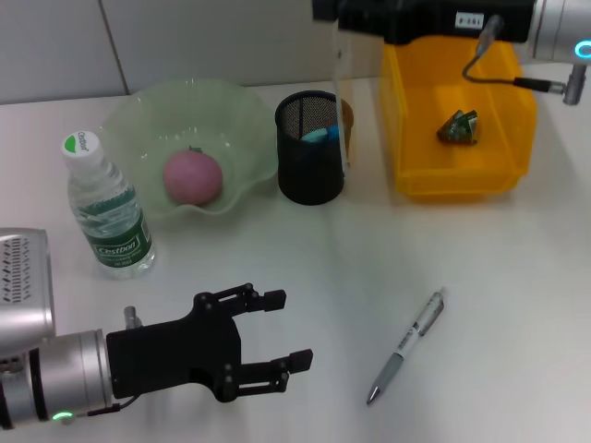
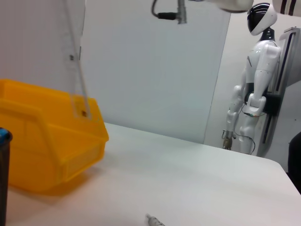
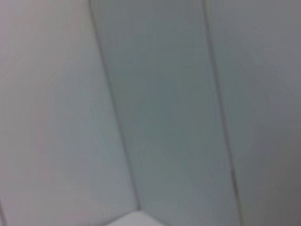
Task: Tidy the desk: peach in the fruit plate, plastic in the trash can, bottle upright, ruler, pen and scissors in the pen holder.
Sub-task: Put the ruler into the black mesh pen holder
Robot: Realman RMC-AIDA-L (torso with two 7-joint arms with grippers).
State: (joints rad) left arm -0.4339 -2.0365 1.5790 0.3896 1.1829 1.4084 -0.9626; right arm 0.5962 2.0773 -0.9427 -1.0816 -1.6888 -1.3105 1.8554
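Note:
A pink peach (image 1: 192, 176) lies in the pale green fruit plate (image 1: 138, 113). The water bottle (image 1: 107, 209) stands upright to the plate's left. At the top edge my right gripper (image 1: 331, 18) is shut on a clear ruler (image 1: 341, 101), which hangs upright at the right rim of the black mesh pen holder (image 1: 309, 159). A blue handle (image 1: 317, 135) shows inside the holder. Crumpled green plastic (image 1: 459, 127) lies in the yellow trash can (image 1: 462, 180). A silver pen (image 1: 406, 346) lies on the desk at front right. My left gripper (image 1: 288, 329) hovers open at front left, holding nothing.
The left wrist view shows the yellow can (image 2: 47, 155), the hanging ruler (image 2: 77, 70), the pen's tip (image 2: 153, 220) and a white humanoid robot (image 2: 254, 80) standing beyond the desk. A black cable (image 1: 499, 65) hangs over the can. The right wrist view shows only wall.

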